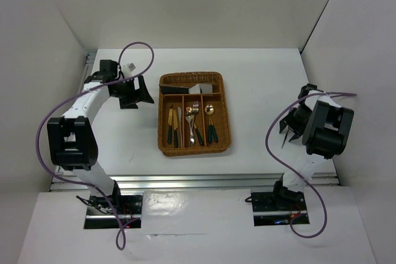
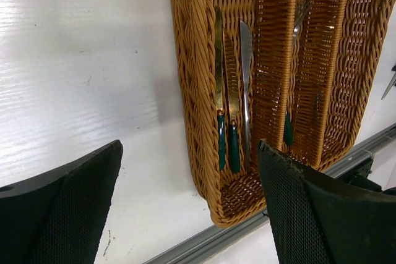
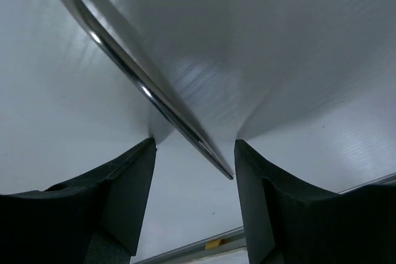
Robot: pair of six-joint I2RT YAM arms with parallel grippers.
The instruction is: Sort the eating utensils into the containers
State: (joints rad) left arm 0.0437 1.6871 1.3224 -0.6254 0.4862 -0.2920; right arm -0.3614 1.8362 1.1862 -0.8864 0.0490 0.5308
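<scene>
The brown wicker tray [image 1: 166, 146] sits mid-table. Its left long slot holds knives [image 1: 174, 125], the middle one forks [image 1: 194, 122], the right one spoons [image 1: 210, 120]. A wide silver server [image 1: 200, 88] lies in the crosswise slot. My left gripper [image 1: 140, 93] is open and empty, left of the tray's far end. Its wrist view shows the tray [image 2: 192, 85] and green-handled knives [image 2: 230, 97] beyond the gripper [image 2: 190, 146]. My right gripper [image 1: 288, 127] is open, low over the table to the tray's right. In its wrist view, a slim silver utensil handle [image 3: 142, 85] runs diagonally and ends between the open fingers [image 3: 133, 183], untouched.
A metal rail [image 1: 198, 180] runs along the table's near edge. White walls close in the left, right and back. Purple cables [image 1: 139, 47] loop over both arms. Bare white table lies on both sides of the tray.
</scene>
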